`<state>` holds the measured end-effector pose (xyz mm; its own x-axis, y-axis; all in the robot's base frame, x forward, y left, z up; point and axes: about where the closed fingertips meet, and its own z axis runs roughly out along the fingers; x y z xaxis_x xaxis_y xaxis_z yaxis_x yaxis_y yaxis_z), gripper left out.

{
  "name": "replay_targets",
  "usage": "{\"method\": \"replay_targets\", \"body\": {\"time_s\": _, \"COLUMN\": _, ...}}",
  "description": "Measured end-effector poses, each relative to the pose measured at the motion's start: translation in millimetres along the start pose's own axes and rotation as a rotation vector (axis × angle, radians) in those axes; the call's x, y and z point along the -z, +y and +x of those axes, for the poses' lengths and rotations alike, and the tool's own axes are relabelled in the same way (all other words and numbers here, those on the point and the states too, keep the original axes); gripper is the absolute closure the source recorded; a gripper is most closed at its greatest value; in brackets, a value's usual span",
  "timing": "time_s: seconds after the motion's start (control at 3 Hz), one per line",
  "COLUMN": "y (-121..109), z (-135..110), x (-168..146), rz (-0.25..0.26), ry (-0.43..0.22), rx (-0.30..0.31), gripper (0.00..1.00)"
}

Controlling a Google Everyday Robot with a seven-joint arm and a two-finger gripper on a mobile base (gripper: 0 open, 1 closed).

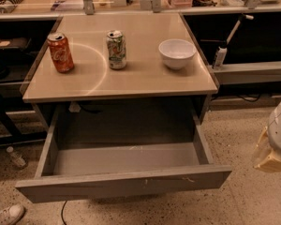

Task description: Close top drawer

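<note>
The top drawer (126, 184) is a wide shallow grey drawer pulled far out from under the tan tabletop (131, 74). Its inside is empty. Its flat front faces me low in the view, with small pale scratch marks right of centre. My gripper (275, 139) shows as a pale white and beige shape at the right edge of the view. It is above the floor, to the right of the drawer's right front corner and apart from it.
On the tabletop stand a red soda can (60, 52), a green and white can (116, 49) and a white bowl (177, 53). A dark shelf with a spray bottle (221, 55) is on the right. A plastic bottle (16, 156) and a shoe (7, 214) lie on the floor at the left.
</note>
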<state>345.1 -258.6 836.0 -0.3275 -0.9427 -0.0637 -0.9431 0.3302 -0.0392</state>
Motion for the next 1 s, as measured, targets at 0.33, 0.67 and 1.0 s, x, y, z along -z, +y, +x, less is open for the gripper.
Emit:
{"method": "replay_targets", "body": {"time_s": 0.33, "y": 17, "z": -4, "x": -41, "rz": -0.073, "ry": -0.012, "rx": -0.036, "gripper": 1.0}}
{"method": "replay_targets", "body": {"time_s": 0.67, "y": 27, "z": -16, "x": -96, "rz": -0.156, "ry": -0.043, "rx": -0.104, "gripper": 1.0}}
{"method": "replay_targets", "body": {"time_s": 1.0, "y": 30, "z": -33, "x": -137, "rz": -0.206, "ry": -0.075, "rx": -0.138, "gripper": 1.0}}
